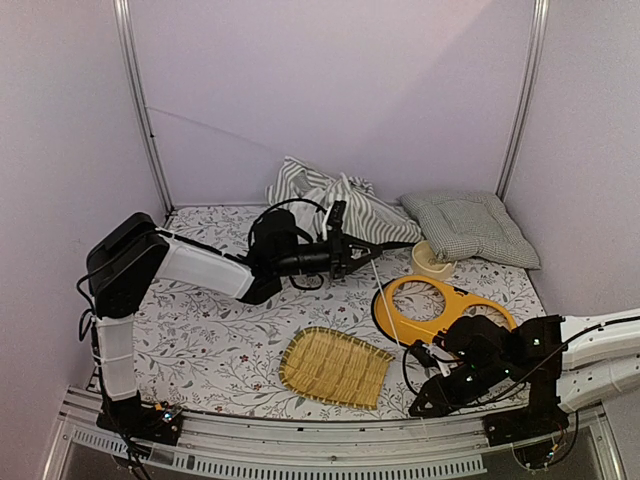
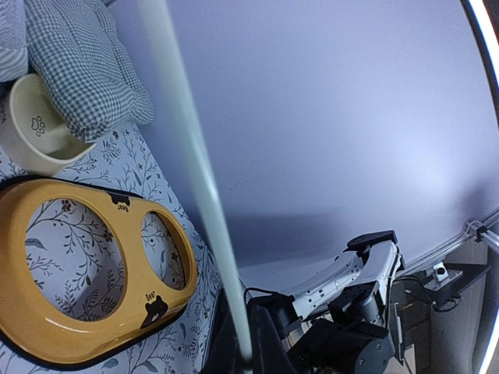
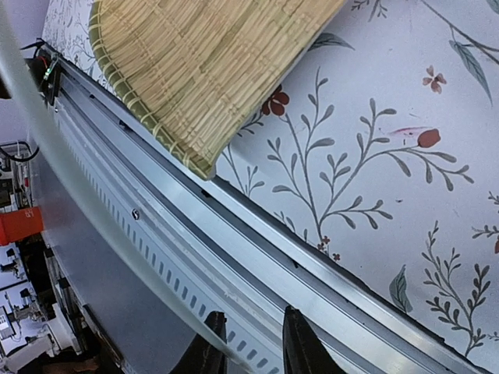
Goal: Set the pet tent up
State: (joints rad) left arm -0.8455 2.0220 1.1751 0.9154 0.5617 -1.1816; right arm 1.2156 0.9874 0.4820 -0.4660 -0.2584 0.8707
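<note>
over floral cloth [image 1: 200, 330], left fingers [image 1: 342, 249] pinch the tent pole [image 2: 195, 156]; right fingers [image 3: 301, 347], wrist view, narrowly straddle it.

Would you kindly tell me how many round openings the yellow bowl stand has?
2: one by the cream bowl, one at the stand's other end; both visible from the left wrist.

A robot lab booth: white wall panels [image 1: 330, 90], aluminium posts [image 1: 142, 110], slotted rail [image 1: 300, 455].

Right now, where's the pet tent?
Top view: the pet tent lies crumpled at back centre, left of the checked cushion; the left tool grips one white pole.
</note>
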